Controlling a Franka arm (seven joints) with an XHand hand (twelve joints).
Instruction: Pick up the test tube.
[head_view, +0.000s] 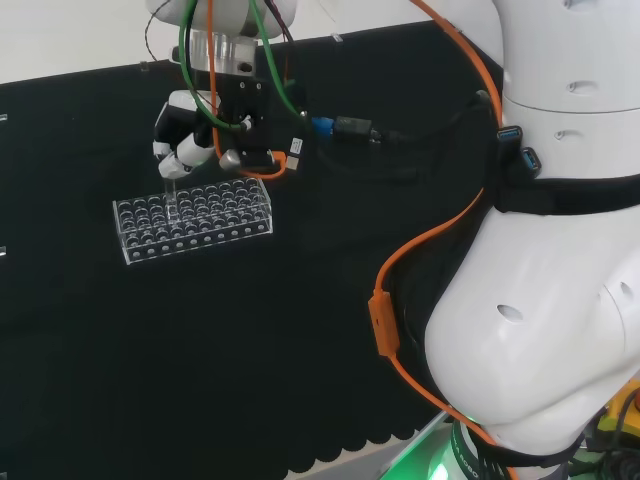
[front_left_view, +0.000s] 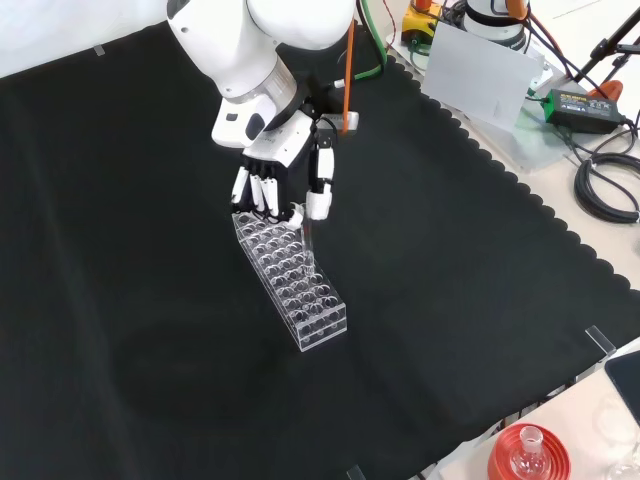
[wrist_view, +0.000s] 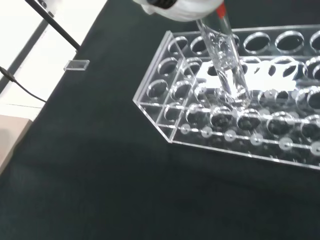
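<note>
Your arm reaches down from the 12 o'clock edge of the front view, wrist bent so the hand (front_left_view: 275, 175) points toward 6 o'clock, palm facing the bench. Its fingers (front_left_view: 262, 195) hang together, slightly curled, with the thumb (front_left_view: 319, 190) set apart at their 3 o'clock side. In the head view the hand (head_view: 190, 140) sits at 10 o'clock, fingertips closed in a pinch.
</note>
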